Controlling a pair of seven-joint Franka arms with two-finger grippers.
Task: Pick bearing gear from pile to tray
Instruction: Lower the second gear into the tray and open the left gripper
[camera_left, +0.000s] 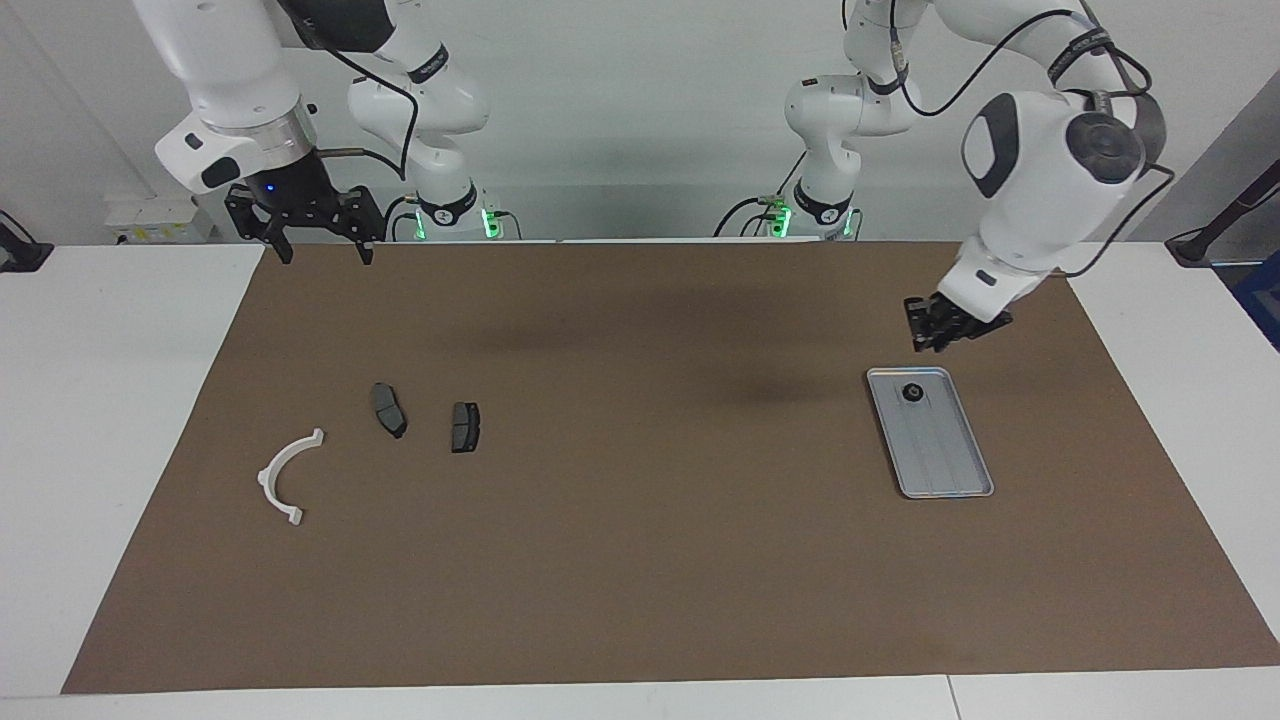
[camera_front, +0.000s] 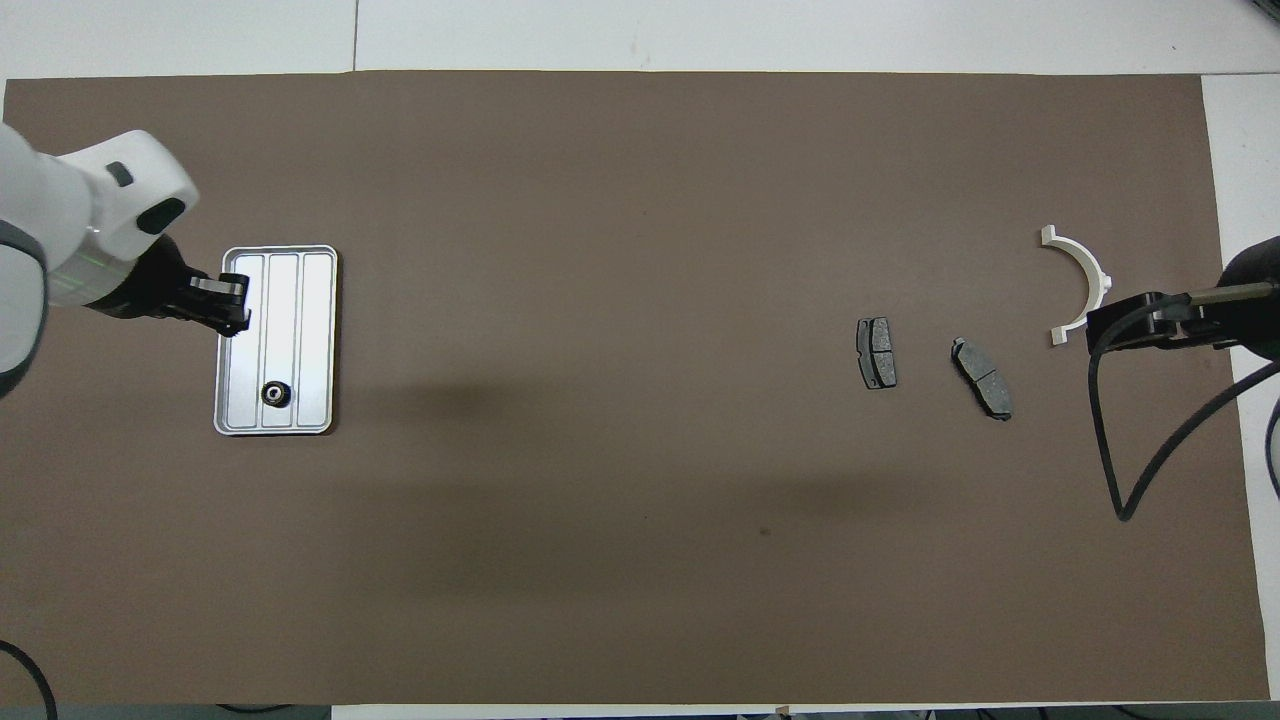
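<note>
The silver tray (camera_left: 945, 455) lies toward the left arm's end of the table. A small black round bearing gear (camera_left: 912, 393) sits in the tray's end nearer the robots; it also shows in the overhead view (camera_front: 274, 394) in the tray (camera_front: 300, 300). My left gripper (camera_left: 933, 338) hangs nearly closed, well above that end of the tray, and in the overhead view (camera_front: 236, 305) over its rim. The pile lies toward the right arm's end: a white arc (camera_left: 288, 475) (camera_front: 1080, 280) and two dark brake pads (camera_left: 388, 410) (camera_left: 465, 427). My right gripper (camera_left: 322, 250) waits open, raised over the mat beside the white arc.
A brown mat (camera_left: 640, 560) covers most of the white table. In the overhead view the brake pads (camera_front: 876, 352) (camera_front: 982, 378) lie side by side, with the right gripper (camera_front: 1097, 328) and its black cable (camera_front: 1120, 450) over the mat beside the arc.
</note>
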